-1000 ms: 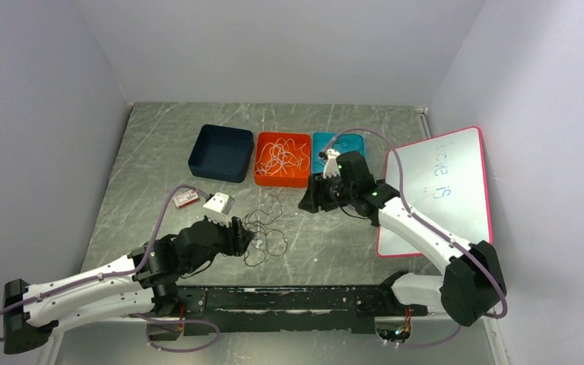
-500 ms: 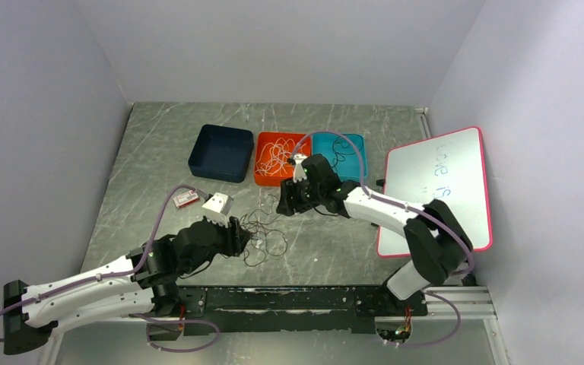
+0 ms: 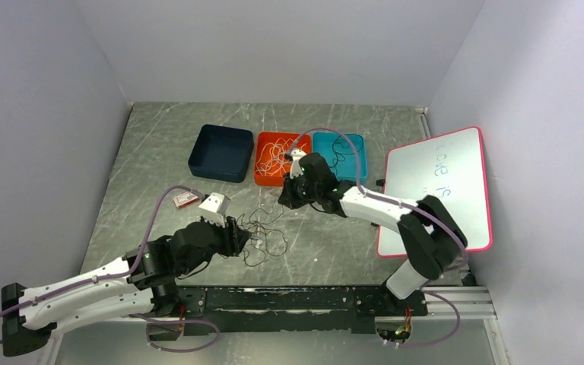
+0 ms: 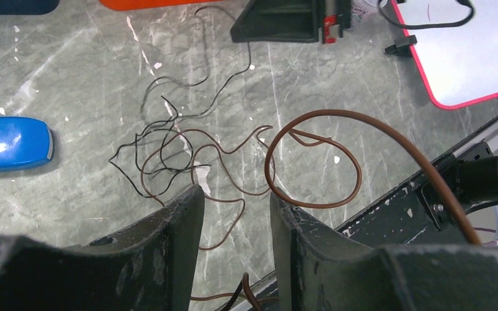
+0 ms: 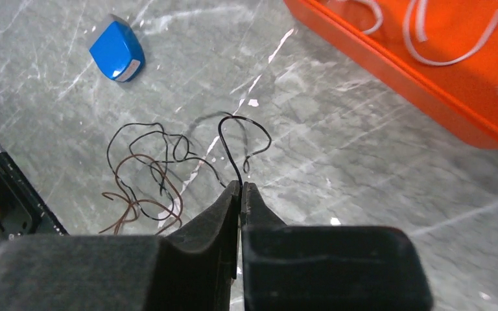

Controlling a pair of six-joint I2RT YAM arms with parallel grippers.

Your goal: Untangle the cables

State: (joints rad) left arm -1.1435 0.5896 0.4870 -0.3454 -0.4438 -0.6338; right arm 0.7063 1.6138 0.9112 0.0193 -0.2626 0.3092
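Note:
The cables (image 3: 262,228) lie in a loose tangle of thin black and brown strands on the marble table top. In the right wrist view my right gripper (image 5: 241,184) is shut on a black cable (image 5: 228,146) that rises in a loop from its tips. In the top view the right gripper (image 3: 285,199) sits at the tangle's far edge. My left gripper (image 3: 237,236) is at the tangle's left side. Seen from the left wrist, the left gripper (image 4: 233,194) is open over a brown cable (image 4: 311,162). Brown and dark strands run between its jaws near their base.
Along the back stand a navy bin (image 3: 220,152), an orange bin (image 3: 260,176) with white cables and a teal bin (image 3: 357,143) with a dark cable. A pink-rimmed whiteboard (image 3: 441,186) lies at the right. A blue block (image 4: 13,142) sits left of the tangle.
My right arm swung left from the teal bin to the tangle's far edge and its jaws closed on a black cable. The left gripper barely moved.

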